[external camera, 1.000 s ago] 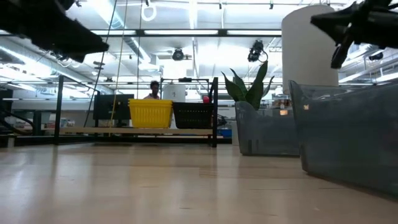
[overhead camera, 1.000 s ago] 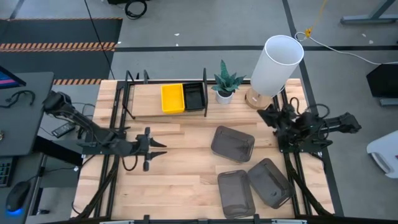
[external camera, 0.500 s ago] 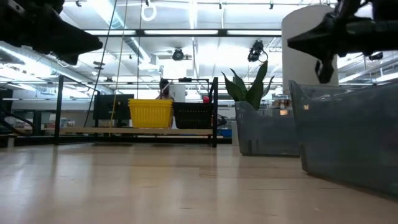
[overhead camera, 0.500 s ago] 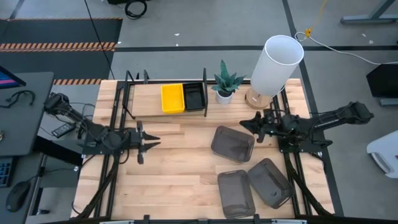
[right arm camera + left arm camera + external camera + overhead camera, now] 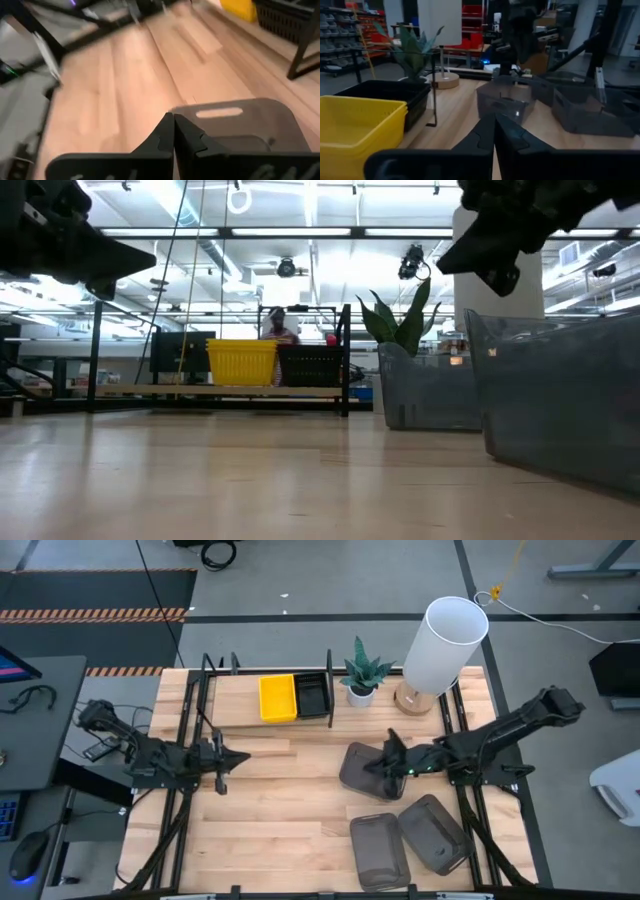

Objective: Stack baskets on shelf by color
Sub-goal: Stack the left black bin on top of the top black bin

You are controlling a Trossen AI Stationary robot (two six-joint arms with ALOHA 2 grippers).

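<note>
The shelf [image 5: 235, 700] stands at the table's far left side. On its board sit a stack of yellow baskets [image 5: 277, 698] and, right beside it, black baskets [image 5: 312, 695]. Three grey baskets rest on the tabletop to the right: one mid-table [image 5: 380, 778] and two by the near edge [image 5: 379, 850] [image 5: 433, 833]. My right gripper [image 5: 368, 766] is shut and hovers over the mid-table grey basket [image 5: 235, 125], above its rim in the low view [image 5: 455, 260]. My left gripper [image 5: 246, 756] is shut above bare table on the left, in front of the shelf.
A white plant pot [image 5: 360, 693] stands just right of the shelf. A tall white lamp [image 5: 445, 645] on a wooden base is at the far right. Bare wood lies between the two grippers [image 5: 290, 780]. A person shows in the room beyond the shelf [image 5: 277, 325].
My right gripper has swung from the table's right edge toward the left and a little nearer, arriving over the mid-table grey basket. My left gripper has drawn back a short way toward the table's left edge. The baskets have not moved.
</note>
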